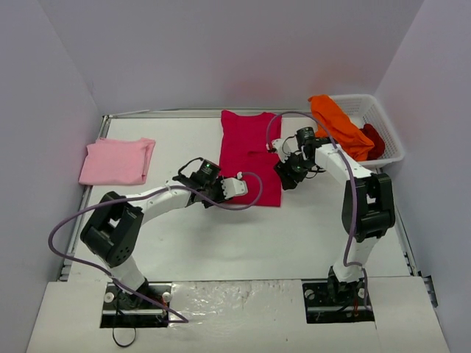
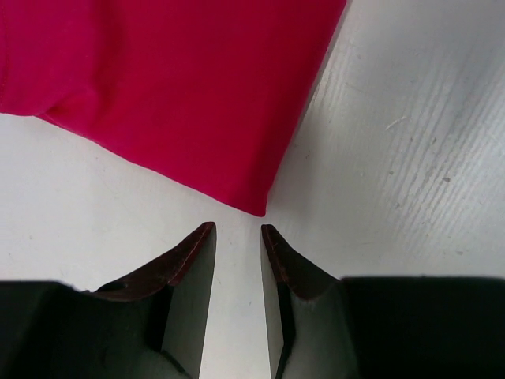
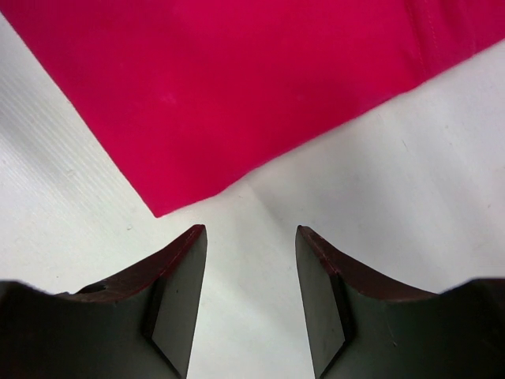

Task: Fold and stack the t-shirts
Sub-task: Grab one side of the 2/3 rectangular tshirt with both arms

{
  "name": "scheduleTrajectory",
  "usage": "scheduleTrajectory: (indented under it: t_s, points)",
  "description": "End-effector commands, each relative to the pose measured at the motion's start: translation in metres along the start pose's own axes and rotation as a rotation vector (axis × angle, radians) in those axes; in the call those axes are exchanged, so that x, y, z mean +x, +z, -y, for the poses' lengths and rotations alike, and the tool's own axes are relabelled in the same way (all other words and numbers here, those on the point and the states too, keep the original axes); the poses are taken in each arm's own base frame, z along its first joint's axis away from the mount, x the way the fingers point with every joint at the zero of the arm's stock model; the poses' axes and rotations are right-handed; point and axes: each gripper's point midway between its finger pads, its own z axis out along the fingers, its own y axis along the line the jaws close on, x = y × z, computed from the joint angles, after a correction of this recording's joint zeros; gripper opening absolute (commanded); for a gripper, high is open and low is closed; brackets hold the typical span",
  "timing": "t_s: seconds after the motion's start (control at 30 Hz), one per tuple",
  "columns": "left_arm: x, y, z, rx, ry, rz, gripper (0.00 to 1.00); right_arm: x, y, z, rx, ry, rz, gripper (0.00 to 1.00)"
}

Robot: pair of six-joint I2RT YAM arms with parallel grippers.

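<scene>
A: Status, left to right?

B: Far left: pink shirt (image 1: pixel 118 162), folded flat. Left claw (image 2: pixel 237 229) narrow and empty, just short of a near corner of the crimson shirt (image 1: pixel 250 154). That shirt lies mid-table as a long strip; I judge it half folded. Right claw (image 3: pixel 251 230) wider, empty, beside a corner on its right side.

A: Remaining?

B: Far right: orange shirt (image 1: pixel 337 123) and dark red shirt (image 1: pixel 374 138), unfolded in the basket (image 1: pixel 390 125). No stack yet.

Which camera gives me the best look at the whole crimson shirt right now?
The top external view: it shows almost the whole outline of the crimson shirt, folded into a long strip. The left wrist view shows just one corner of it. The right wrist view shows only another corner.
</scene>
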Motion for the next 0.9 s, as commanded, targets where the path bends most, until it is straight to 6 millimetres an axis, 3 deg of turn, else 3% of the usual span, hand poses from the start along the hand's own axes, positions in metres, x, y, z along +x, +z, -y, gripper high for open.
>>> scheduleTrajectory:
  t_s: [0.0,0.43,0.67,0.87]
  points:
    - [-0.009,0.002,-0.008,-0.04,0.03,0.028,0.29,-0.003,-0.009,0.007,0.006,0.037,0.011,0.45]
    - [-0.018,0.008,0.002,0.005,0.034,0.044,0.29,0.008,0.003,0.023,0.011,0.086,-0.022,0.45]
    - [-0.012,0.021,0.012,0.068,0.054,-0.03,0.3,0.01,0.0,0.026,0.016,0.096,-0.018,0.46]
    - [-0.014,0.028,0.006,0.064,0.059,-0.055,0.3,0.012,-0.004,0.028,0.018,0.099,-0.01,0.47]
